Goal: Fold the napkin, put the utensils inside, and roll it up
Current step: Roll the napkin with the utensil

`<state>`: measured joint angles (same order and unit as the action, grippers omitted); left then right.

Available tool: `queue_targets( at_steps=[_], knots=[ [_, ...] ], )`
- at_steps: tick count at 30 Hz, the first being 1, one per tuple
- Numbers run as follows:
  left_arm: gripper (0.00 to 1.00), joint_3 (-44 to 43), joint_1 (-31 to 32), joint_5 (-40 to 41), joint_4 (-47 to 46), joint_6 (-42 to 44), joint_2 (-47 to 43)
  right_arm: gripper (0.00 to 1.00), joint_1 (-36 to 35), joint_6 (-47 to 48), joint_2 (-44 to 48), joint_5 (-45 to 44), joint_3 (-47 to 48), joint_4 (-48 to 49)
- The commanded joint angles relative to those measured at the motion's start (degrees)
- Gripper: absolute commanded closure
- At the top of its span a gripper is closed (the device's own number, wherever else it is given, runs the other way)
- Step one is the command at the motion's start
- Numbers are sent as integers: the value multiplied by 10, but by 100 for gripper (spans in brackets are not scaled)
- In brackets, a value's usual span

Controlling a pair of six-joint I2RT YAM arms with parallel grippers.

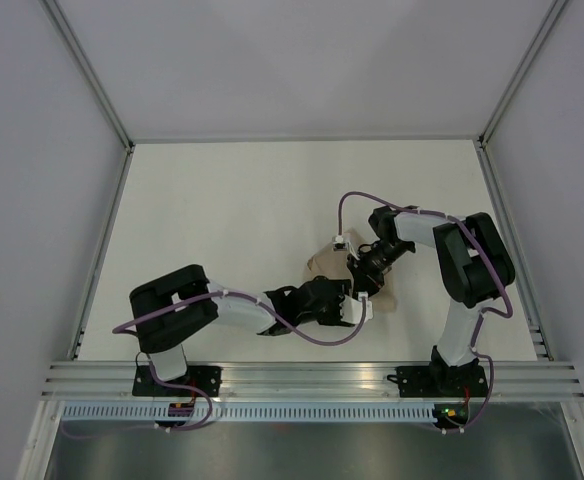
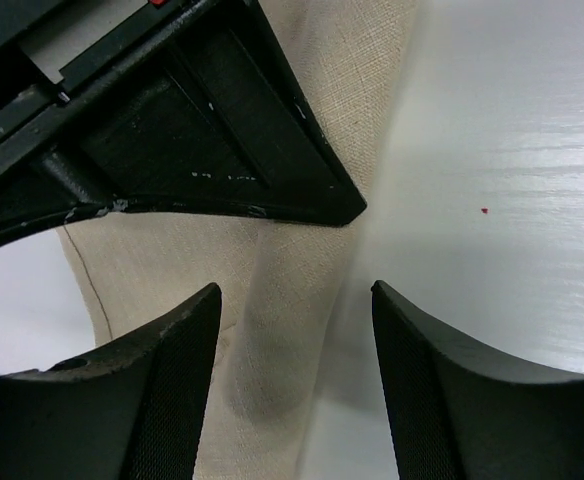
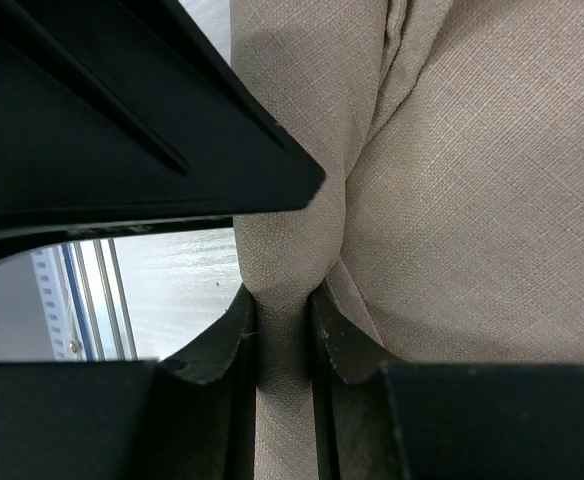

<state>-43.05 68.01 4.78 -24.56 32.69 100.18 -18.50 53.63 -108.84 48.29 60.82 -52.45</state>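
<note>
The tan napkin (image 1: 322, 263) lies bunched and partly rolled at the table's middle right, mostly hidden under both grippers. My right gripper (image 1: 361, 277) is shut on a rolled fold of the napkin (image 3: 442, 180), with the cloth pinched between its jaws (image 3: 284, 305). My left gripper (image 1: 355, 298) is open, and its jaws (image 2: 296, 290) straddle a rolled ridge of the napkin (image 2: 282, 340) without touching it. The right gripper's black body (image 2: 202, 130) sits just beyond. The fork is hidden or out of view.
White table top (image 1: 232, 210) inside a walled enclosure. An aluminium rail (image 1: 312, 380) runs along the near edge. Purple cables (image 1: 357, 197) (image 1: 312, 338) loop above the right arm and under the left arm.
</note>
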Motion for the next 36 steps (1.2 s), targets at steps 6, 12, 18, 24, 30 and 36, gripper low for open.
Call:
queue_targets(
  at_steps=[6, 12, 18, 24, 30, 36],
  knots=[
    [43, -47, 3, -17, -10, 24, 36, 96, -2, 23, -50, -94, -18, 56],
    [68, -70, 3, -45, 28, -14, 59, 95, 0, 19, -52, -92, -18, 60],
    [98, -115, -1, -83, 109, -62, 91, 70, 0, 6, -36, -93, -25, 70],
    [98, -130, -17, -139, 145, -90, 102, 48, 4, -12, 6, -88, -24, 71],
    [98, -141, -42, -194, 173, -113, 105, 42, 27, -25, 66, -73, 2, 40],
    [98, -157, -74, -259, 194, -140, 118, 40, 78, -24, 107, -40, 26, 7]
  ],
)
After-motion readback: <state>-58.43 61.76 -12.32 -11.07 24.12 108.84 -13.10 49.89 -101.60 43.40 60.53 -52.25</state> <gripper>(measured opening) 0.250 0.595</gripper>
